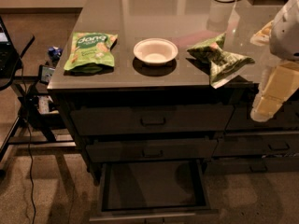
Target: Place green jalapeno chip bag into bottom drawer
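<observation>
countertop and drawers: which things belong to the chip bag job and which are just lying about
In the job: crumpled dark green foil chip bag, open dark grey-brown bottom drawer, gripper at the right edge.
Lying about: flat light-green dang pouch, round white bowl.

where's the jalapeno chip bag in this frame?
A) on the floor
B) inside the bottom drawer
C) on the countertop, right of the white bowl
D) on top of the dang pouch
C: the green jalapeno chip bag lies on the countertop right of the white bowl; the bottom drawer is open with no bag inside, and the gripper is at the far right.
</observation>
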### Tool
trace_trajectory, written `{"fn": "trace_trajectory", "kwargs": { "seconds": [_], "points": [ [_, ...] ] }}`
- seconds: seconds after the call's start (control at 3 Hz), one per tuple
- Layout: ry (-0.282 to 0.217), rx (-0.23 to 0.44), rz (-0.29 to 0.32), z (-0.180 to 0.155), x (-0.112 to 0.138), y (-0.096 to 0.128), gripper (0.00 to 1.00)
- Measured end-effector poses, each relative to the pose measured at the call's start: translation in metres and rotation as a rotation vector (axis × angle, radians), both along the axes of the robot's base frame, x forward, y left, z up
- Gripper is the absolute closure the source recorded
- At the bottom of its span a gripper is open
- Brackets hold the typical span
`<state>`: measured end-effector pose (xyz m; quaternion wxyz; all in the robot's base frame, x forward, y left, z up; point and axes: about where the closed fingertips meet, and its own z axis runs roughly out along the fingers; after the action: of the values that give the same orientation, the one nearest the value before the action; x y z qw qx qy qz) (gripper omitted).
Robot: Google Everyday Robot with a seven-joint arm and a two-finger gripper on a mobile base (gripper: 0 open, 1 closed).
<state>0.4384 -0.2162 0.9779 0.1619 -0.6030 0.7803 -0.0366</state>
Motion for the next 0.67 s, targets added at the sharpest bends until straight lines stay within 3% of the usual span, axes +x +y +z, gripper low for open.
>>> {"fn": "trace_trajectory", "kwargs": {
  "seconds": [0.33,0.67],
  "points": [
    [0.0,0.0,0.0,0.0,0.0,0.0,0.0],
    [-0.021,0.023,-0.067,0.003,0.013,-0.007,0.0]
  ]
}}
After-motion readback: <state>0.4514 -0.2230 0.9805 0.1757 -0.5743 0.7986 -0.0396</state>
